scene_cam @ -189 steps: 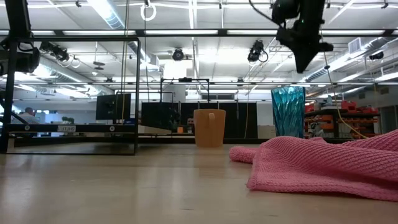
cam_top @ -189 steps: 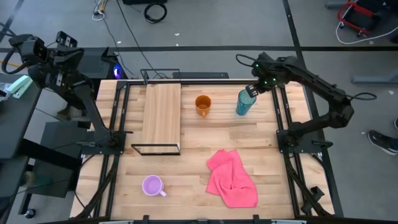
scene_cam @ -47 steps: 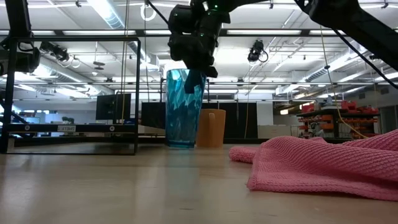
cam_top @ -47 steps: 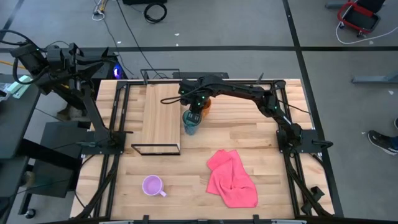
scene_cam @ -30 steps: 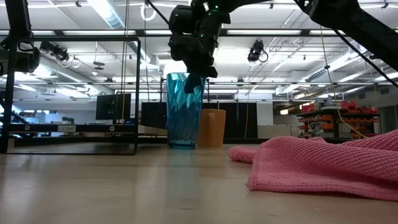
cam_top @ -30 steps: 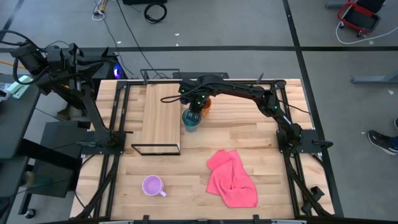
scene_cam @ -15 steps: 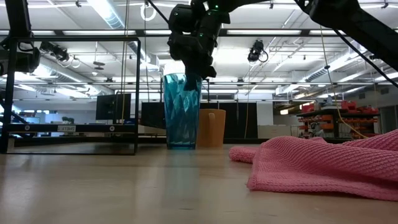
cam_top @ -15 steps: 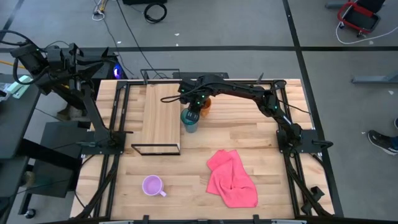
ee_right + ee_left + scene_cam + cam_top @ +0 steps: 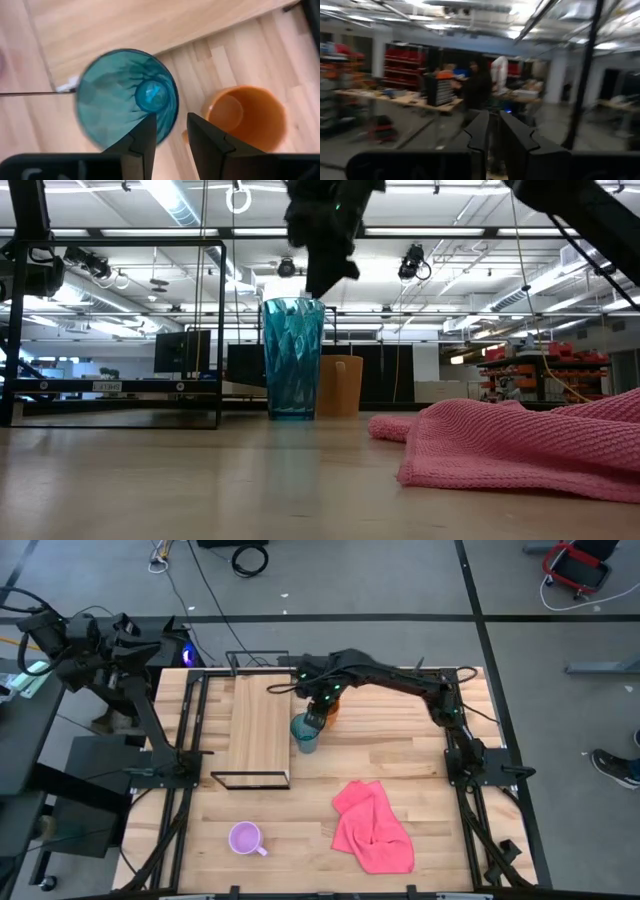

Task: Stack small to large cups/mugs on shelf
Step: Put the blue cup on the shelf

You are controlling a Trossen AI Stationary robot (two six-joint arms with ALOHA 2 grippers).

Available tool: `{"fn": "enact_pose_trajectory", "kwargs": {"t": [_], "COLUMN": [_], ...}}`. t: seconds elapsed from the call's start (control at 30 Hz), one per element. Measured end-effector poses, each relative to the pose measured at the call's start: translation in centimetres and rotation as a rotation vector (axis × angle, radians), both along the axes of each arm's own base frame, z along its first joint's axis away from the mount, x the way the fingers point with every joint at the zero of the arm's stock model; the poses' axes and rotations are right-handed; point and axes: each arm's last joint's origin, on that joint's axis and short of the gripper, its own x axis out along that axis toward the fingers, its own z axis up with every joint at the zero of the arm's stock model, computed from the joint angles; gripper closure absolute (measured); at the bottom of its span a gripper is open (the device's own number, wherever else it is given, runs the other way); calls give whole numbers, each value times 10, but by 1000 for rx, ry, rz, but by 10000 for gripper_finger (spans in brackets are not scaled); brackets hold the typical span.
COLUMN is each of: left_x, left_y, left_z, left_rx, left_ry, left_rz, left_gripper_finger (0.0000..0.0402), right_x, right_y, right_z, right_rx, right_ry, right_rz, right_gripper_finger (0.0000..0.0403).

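Hovering just above the rim of the teal tumbler (image 9: 306, 732), the right claw (image 9: 320, 706) had its two fingers (image 9: 148, 142) a little apart and pinched nothing; in the low view it hung clear of the tumbler's mouth. One tumbler stood upright on the tabletop (image 9: 420, 755), just beside the right long edge of the shelf (image 9: 260, 730) and not on it. One orange mug (image 9: 329, 705) stood upright just behind the tumbler, partly hidden under the right arm in the high view; the right wrist view showed the two vessels side by side and apart. One shelf lay lengthwise on the tabletop's left half, a light-wood plank on a thin black frame, with no cup on it. One lilac mug (image 9: 245, 838) sat well apart near the front edge, its handle pointing right. One pink cloth (image 9: 374, 827) lay crumpled at front right. The left claw (image 9: 492, 137) waited off the tabletop's back left corner, its fingers nearly pressed together on nothing. So three vessels in all, every one on the tabletop.
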Motion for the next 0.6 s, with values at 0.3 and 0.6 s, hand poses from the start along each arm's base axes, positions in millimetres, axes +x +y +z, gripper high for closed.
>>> {"fn": "enact_pose_trajectory", "kwargs": {"t": [0.3,0.6], "left_x": [-4,-16], "left_y": [-12,-23], "left_z": [8,12], "left_rx": [-39,134], "left_ry": [-283,-563], "left_rz": [-481,-940], "left_gripper_finger": [349,358], "right_x": [-57,-124], "right_y": [35,83], "right_z": [94,167], "right_rx": [-46,-104], "right_ry": [-248,-525], "right_rz": [39,112], "right_gripper_finger": [286,286]}}
